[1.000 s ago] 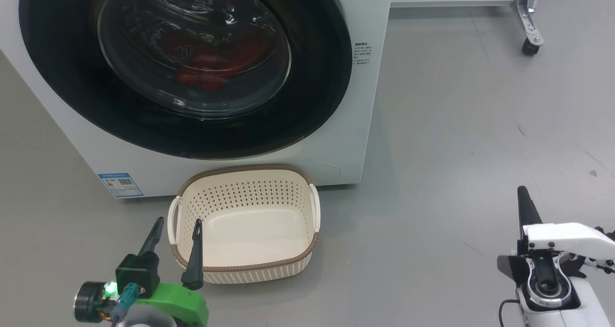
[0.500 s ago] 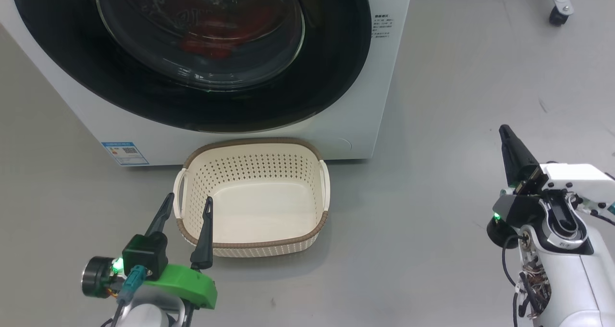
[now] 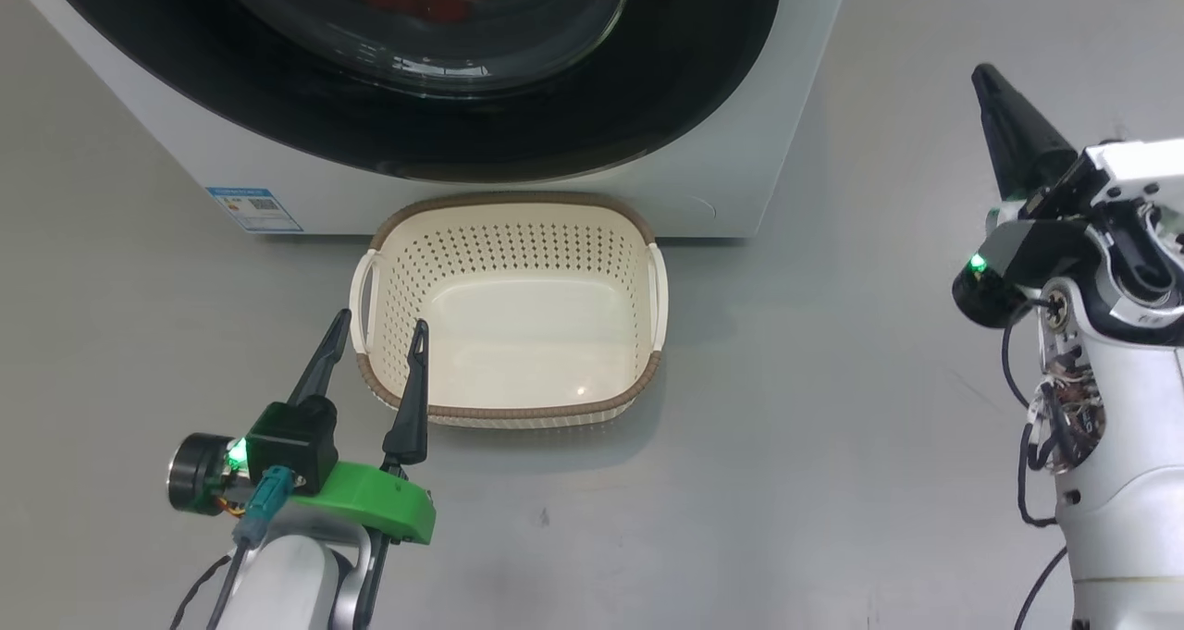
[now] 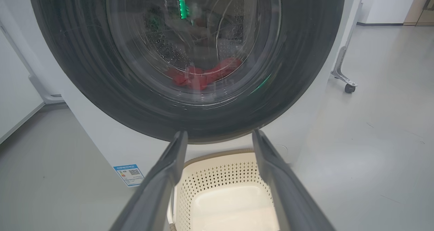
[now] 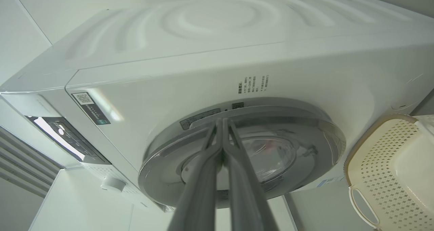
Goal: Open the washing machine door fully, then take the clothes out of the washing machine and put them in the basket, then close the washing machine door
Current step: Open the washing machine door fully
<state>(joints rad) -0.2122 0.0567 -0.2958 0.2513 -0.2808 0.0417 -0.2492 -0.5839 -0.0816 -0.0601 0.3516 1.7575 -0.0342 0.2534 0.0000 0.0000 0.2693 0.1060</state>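
Red cloth first: the clothes, a bright crumpled heap, lie low in the steel drum. You see them through the bulging clear glass of the round glossy black washing machine door. That door is closed against the big white front-loading washing machine. A small blue label sticker sits at the machine's lower left corner in the head view.

The small cream perforated plastic basket with its brown woven-look rim stands on the grey floor. It is just in front of the machine, under the door's lowest arc, and it is empty.

Your left gripper has its jaws wide and holds nothing. It hangs by the basket's near left corner. In the head view one dark finger lies outside the left handle and the other crosses the rim. Whether either touches the basket, you cannot tell. Its wrist view looks between both fingers at the door, with the basket below.

Your right gripper has its fingers pressed together with nothing between them. It is raised at the right of the head view, well apart from the basket. In its wrist view the joined tips line up with the door's outer edge — contact or not, you cannot tell.

A metal frame leg on a caster stands on the floor beyond the machine's right side.
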